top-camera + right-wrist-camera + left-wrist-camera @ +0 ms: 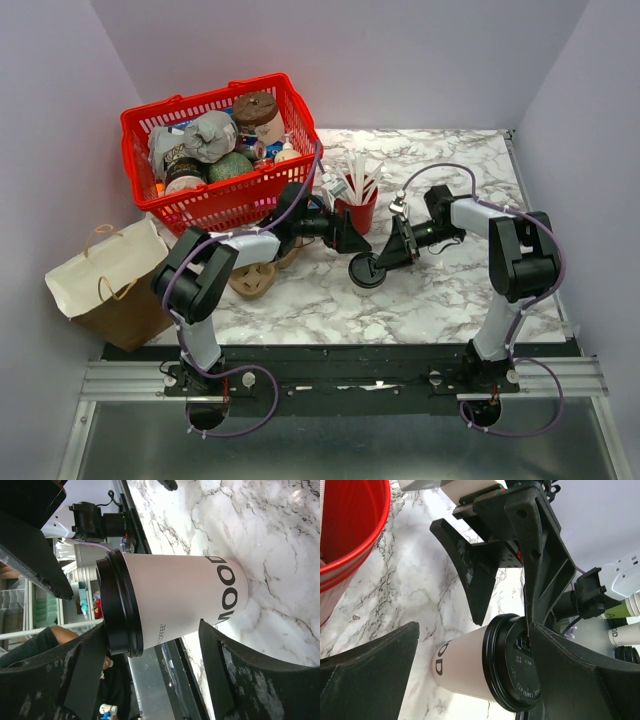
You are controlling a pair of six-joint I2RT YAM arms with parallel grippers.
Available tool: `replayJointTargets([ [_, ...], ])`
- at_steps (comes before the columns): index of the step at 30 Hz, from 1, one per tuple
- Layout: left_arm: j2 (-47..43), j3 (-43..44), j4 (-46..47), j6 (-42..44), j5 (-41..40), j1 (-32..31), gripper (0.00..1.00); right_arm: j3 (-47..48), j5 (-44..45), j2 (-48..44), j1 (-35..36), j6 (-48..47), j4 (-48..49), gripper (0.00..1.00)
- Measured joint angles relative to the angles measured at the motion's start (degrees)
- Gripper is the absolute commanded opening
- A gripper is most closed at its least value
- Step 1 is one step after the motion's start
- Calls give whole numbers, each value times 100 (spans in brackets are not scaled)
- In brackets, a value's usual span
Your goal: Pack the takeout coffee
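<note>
The takeout coffee [366,271], a cream-white cup with a black lid, stands upright on the marble table between the two grippers. My right gripper [388,260] is open, its fingers [240,680] on either side of the cup [185,600] without closing on it. My left gripper [350,240] is also open. In the left wrist view the cup [465,667] sits between its widely spread fingers, and the lid [517,667] is partly hidden behind one finger [590,680]. The right gripper's black fingers [475,580] show just behind the cup there.
A red basket [150,120] full of groceries stands at the back left. A red cup [357,212] with white cutlery is just behind the left gripper. A brown paper bag [110,280] lies at the table's left edge. Round brown items [252,280] lie under the left arm.
</note>
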Motion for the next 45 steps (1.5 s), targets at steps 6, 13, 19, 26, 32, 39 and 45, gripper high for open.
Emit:
replayJointTargets([
  [6,-267,0,-535,332,-4,0,98,4,129,-98,0,2,33,100],
  [13,-811,-2,-1303,837,-57,37,98,136,223,-348,0,-2,26,100],
  [19,-1235,-328,-1541,1005,-111,76,98,413,361,-378,2,-127,42,100],
  [26,-1237,-774,-1550,1012,-118,85,99,540,404,-269,28,-164,151,100],
  [32,-1204,-901,-1263,802,-114,83,98,511,400,-214,144,9,479,100],
  [39,-1014,-901,-1034,658,-109,33,98,450,396,-136,254,249,793,100],
  [45,-863,-901,-909,542,-92,13,97,417,363,-39,264,350,929,98],
])
